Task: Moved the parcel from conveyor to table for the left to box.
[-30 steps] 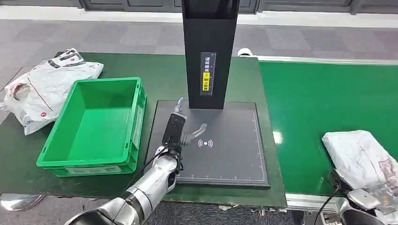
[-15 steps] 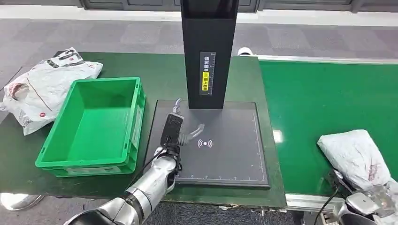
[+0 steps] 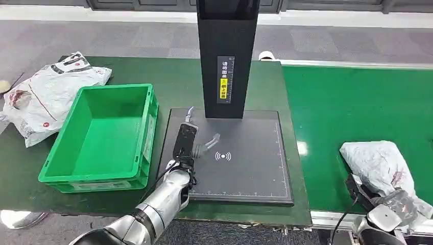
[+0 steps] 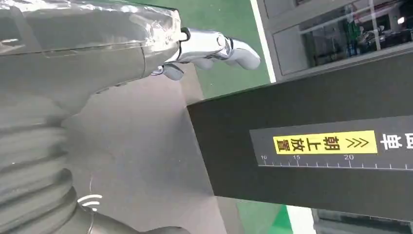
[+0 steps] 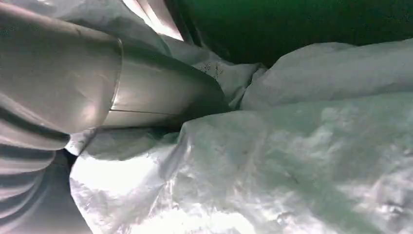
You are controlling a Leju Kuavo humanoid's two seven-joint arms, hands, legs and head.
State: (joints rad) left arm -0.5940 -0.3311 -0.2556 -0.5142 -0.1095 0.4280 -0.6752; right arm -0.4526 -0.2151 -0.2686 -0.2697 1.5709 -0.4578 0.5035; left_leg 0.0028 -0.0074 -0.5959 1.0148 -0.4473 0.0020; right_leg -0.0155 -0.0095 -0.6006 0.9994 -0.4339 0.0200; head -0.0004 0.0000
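A grey-white plastic parcel [image 3: 377, 162] lies on the green conveyor belt [image 3: 352, 102] near its front edge. My right hand [image 3: 394, 208] grips the parcel's near end, and in the right wrist view the thumb [image 5: 160, 97] is sunk into the crumpled parcel [image 5: 292, 161]. My left hand [image 3: 200, 148] hovers open over the black scan pad [image 3: 250, 173] on the table, fingers [image 4: 214, 48] apart and holding nothing. The green box [image 3: 117, 88] stands empty to the left of the pad.
A tall black scanner column [image 3: 227, 56] rises at the pad's far edge, close to my left hand. Another white parcel [image 3: 48, 92] lies on the table at the far left, beyond the box. The dark green table top [image 3: 178, 76] meets the conveyor at the right.
The parcel has shifted left along the belt's front edge with my right hand on it, and the hand has come further into the picture. My left hand has barely moved.
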